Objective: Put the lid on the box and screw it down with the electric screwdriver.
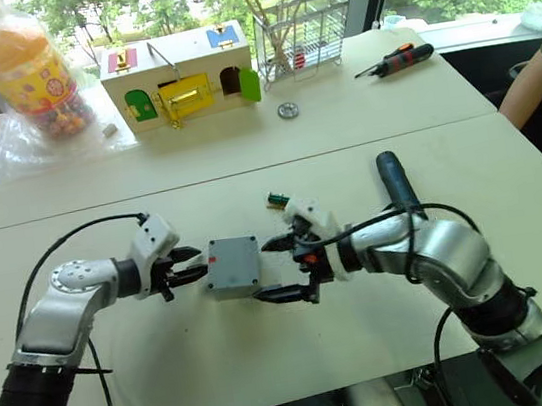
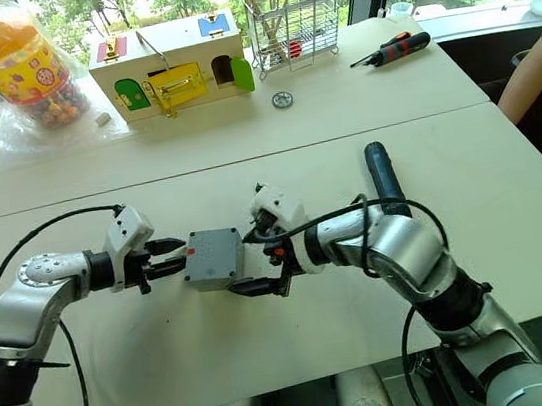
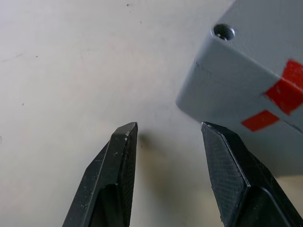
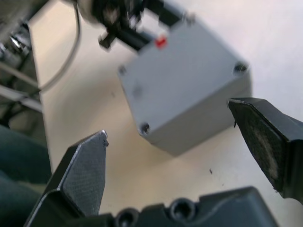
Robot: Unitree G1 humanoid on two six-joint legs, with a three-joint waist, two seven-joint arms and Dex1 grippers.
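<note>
Looking down from the head cam, I've got the small grey square plastic box (image 1: 232,265) sitting on the cream table (image 1: 365,149) just below the middle of the frame, with its flat grey lid (image 4: 182,78) already on top, corner screw holes showing and a red mark on the left side. My left gripper (image 1: 188,262) is at the box's left edge, fingers spread, one tip right by the red-marked corner in the wrist cam. My right gripper (image 1: 282,267) is at the box's right side, fingers wide apart and pinching nothing. That thick black cylindrical electric screwdriver (image 1: 396,185) lies on the table right of centre, behind my right forearm. Upper left has a wooden box with coloured doors (image 1: 179,74), upper right a black-and-orange manual screwdriver (image 1: 399,61)
</note>
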